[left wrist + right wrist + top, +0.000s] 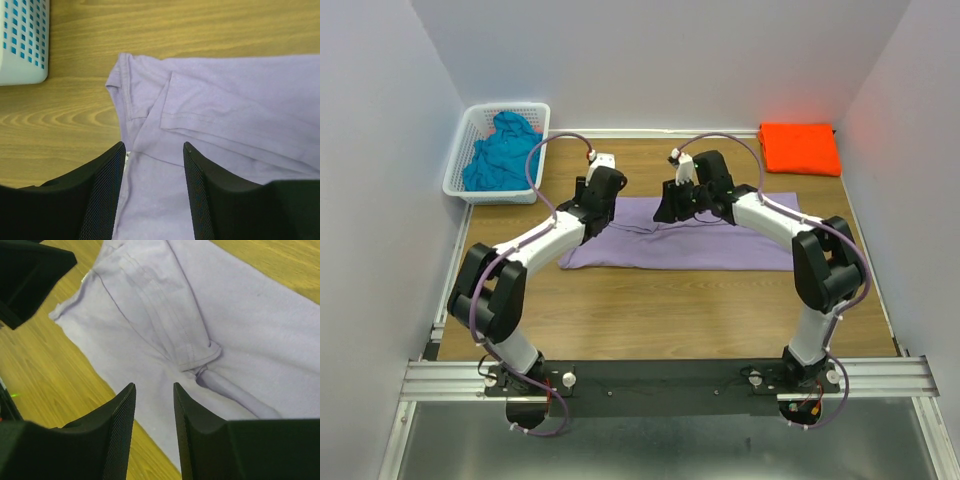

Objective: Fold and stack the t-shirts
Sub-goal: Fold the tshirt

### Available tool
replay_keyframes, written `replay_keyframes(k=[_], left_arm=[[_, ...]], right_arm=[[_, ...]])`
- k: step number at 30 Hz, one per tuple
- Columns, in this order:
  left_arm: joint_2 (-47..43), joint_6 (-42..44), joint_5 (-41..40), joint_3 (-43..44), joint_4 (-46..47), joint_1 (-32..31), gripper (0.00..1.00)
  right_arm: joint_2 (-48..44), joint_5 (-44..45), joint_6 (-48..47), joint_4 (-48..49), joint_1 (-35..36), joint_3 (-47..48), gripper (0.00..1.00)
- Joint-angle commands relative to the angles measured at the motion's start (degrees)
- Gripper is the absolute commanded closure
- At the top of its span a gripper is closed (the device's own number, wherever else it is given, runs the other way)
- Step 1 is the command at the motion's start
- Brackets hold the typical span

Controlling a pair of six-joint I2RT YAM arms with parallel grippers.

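The lavender-purple t-shirt (720, 248) lies flat across the middle of the table, folded into a long band with a sleeve folded onto it. My left gripper (586, 207) hovers open and empty over the shirt's left end (225, 110); its jaws (154, 150) straddle the cloth near the edge. My right gripper (670, 210) hovers open and empty over the shirt's upper middle (240, 320), its tips (154, 387) near the shirt's edge by the folded sleeve. The orange t-shirt (800, 148) lies folded at the back right. The teal-blue t-shirt (502, 150) is crumpled in the basket.
The white lattice basket (458, 170) stands at the back left, and its corner shows in the left wrist view (20, 60). White walls enclose the wooden table (670, 310) on three sides. The left arm's dark end (30, 270) sits close to the right gripper.
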Motion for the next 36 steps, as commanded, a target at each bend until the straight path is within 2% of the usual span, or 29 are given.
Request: replay_keyframes(k=[1, 5, 8, 11, 16, 20, 24, 27, 29, 32, 36], left_arm=[[-3.3, -5.4, 5.8, -0.3, 1.9, 1.2, 0.47], [0.5, -7.2, 10.6, 2.1, 5.1, 1.7, 0.65], [5.6, -8.8, 12.7, 4.2, 5.8, 2.4, 0.74], [10.2, -9.6, 12.4, 4.6, 7.3, 3.5, 0.78], [16.2, -12.8, 15.0, 3.5, 6.8, 8.7, 0.8], [15.3, -12.9, 13.7, 4.1, 4.3, 9.2, 0.8], [13.8, -13.1, 12.0, 5.1, 1.4, 9.3, 0.78], [10.5, -13.0, 10.6, 5.3, -0.3, 9.3, 0.67], [7.8, -13.3, 9.5, 5.6, -2.2, 9.3, 0.57], [5.2, -14.8, 9.6, 6.2, -5.1, 8.9, 0.49], [4.3, -17.0, 11.8, 6.7, -6.8, 7.3, 0.46]], right_arm=[[0.2, 0.7, 3.4, -1.3, 0.3, 1.2, 0.58], [4.8, -2.2, 6.1, -0.8, 0.3, 5.8, 0.62], [9.4, -3.9, 8.0, 0.5, 0.3, 8.7, 0.64], [12.7, -3.7, 9.1, 1.8, 0.3, 10.3, 0.66], [15.8, -2.6, 9.4, 2.6, 0.4, 8.8, 0.67], [14.7, -0.1, 8.5, 2.7, 0.3, 4.6, 0.67], [10.5, 3.8, 7.9, 2.4, 0.4, 0.2, 0.66], [3.5, 8.5, 7.1, 1.9, 0.4, -2.2, 0.61], [-1.1, 15.7, 5.9, -0.3, 0.2, -4.5, 0.58], [-4.9, 27.2, 4.9, -5.1, 0.1, -7.2, 0.51], [-7.0, 37.6, 5.2, -10.9, -0.5, -9.8, 0.44]])
